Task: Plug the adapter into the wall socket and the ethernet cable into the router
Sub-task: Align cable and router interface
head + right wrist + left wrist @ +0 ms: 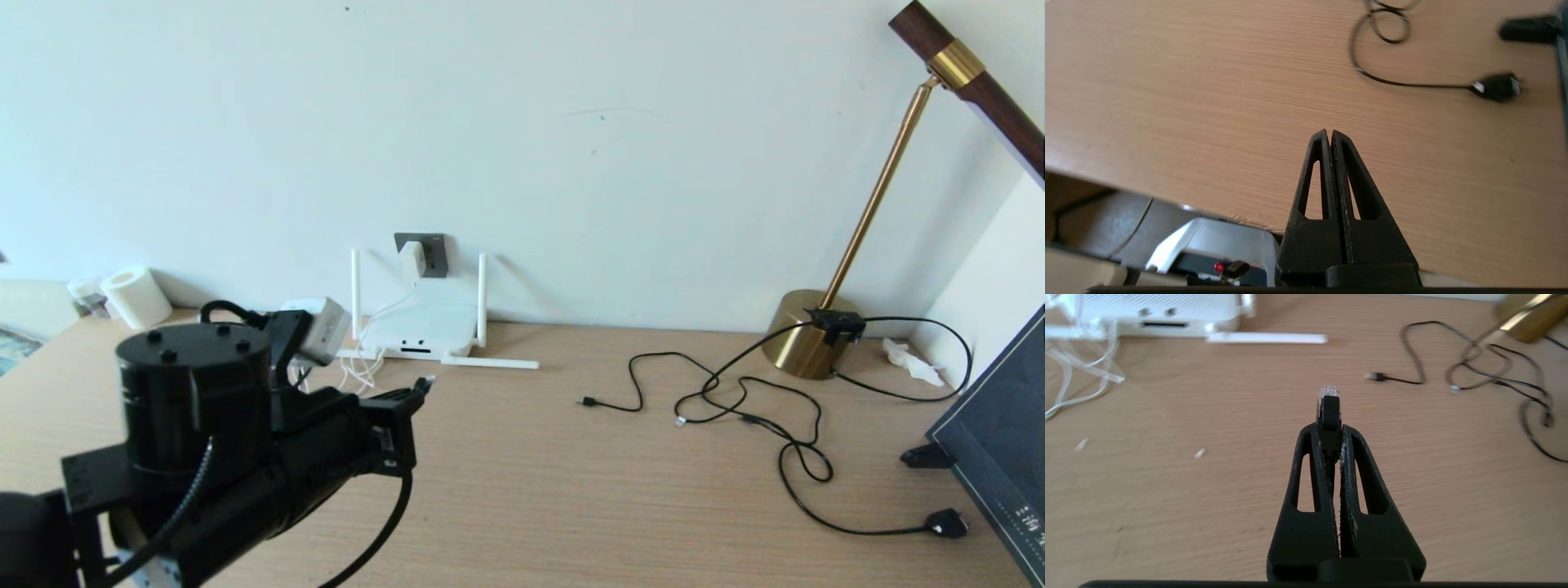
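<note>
Pale wall backs a wooden surface (571,490), and the router (420,327) sits against that wall with its ports facing the robot. Directly above the router, the adapter (415,258) already sits in the wall socket (433,253), so the step in hand appears to be the second one. The left end effector (1330,430) is clamped on the ethernet cable (1329,408), the clear-tipped plug sticking out beyond the fingertips and hovering off the surface in front of the router, a little to its right. The left arm reaches forward and nearly level, pointing toward the router. Next it likely needs to line the plug up with a port on the router's edge and push straight in. The right end effector (1329,134) is pressed shut on nothing, far from the router near the surface's front edge.
</note>
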